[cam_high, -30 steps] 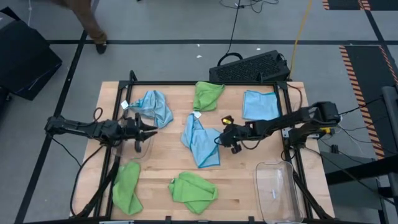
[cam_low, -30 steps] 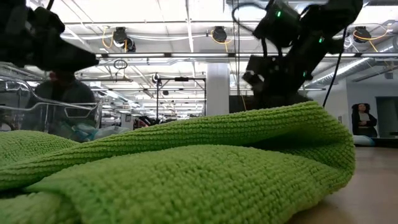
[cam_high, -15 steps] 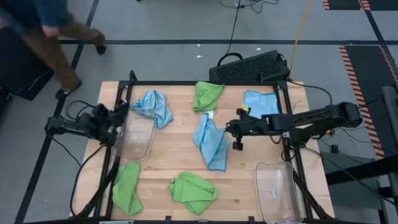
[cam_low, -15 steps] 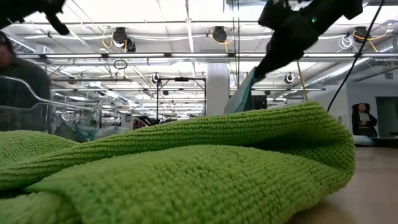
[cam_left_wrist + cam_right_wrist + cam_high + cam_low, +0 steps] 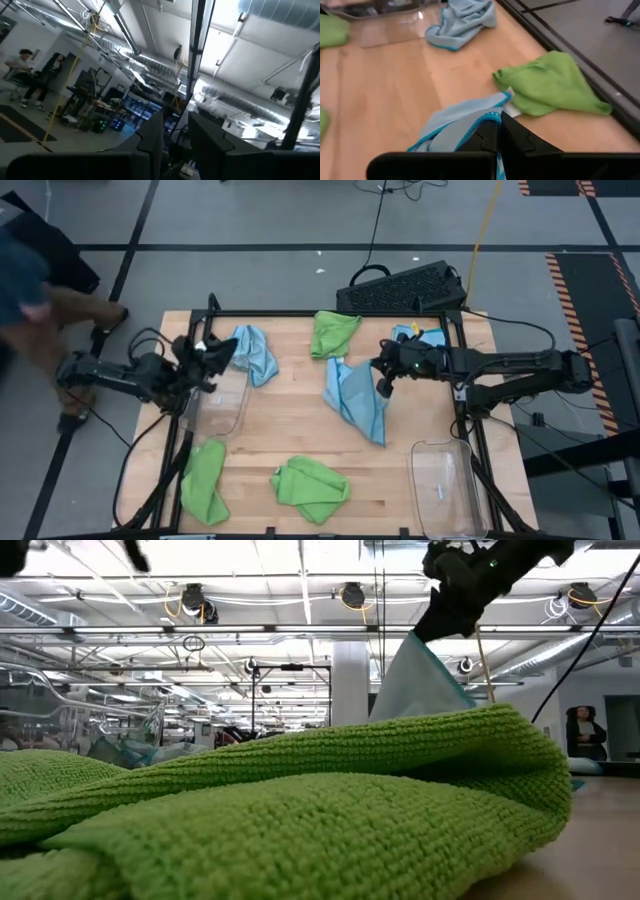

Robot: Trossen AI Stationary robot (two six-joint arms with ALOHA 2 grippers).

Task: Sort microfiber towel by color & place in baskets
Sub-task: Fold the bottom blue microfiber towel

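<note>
High view, near edge of the counter [image 5: 270, 435] first: green towel [image 5: 311, 485] bunched at the middle of that edge, another green towel [image 5: 204, 480] by the near left corner, clear basket [image 5: 447, 486] at the near right corner. Farther in, second clear basket [image 5: 221, 401] along the left edge, just under the left hand [image 5: 208, 355]; fingers set partly apart there, hold on the basket rim not clear enough to call. Mid-counter, right hand [image 5: 384, 375] clenched on a light blue towel [image 5: 356, 397], cloth lifted at one corner and trailing toward the near edge. Beyond, blue towel [image 5: 254, 352] toward the far left corner, touching the far end of the left basket; third green towel [image 5: 333, 333] at the middle of the far edge; third blue towel [image 5: 420, 335] near the far right corner, mostly hidden by the right arm. Past the far edge, black perforated crate [image 5: 405, 287] on the floor. Off the left edge, a person [image 5: 35, 300] on the floor.
</note>
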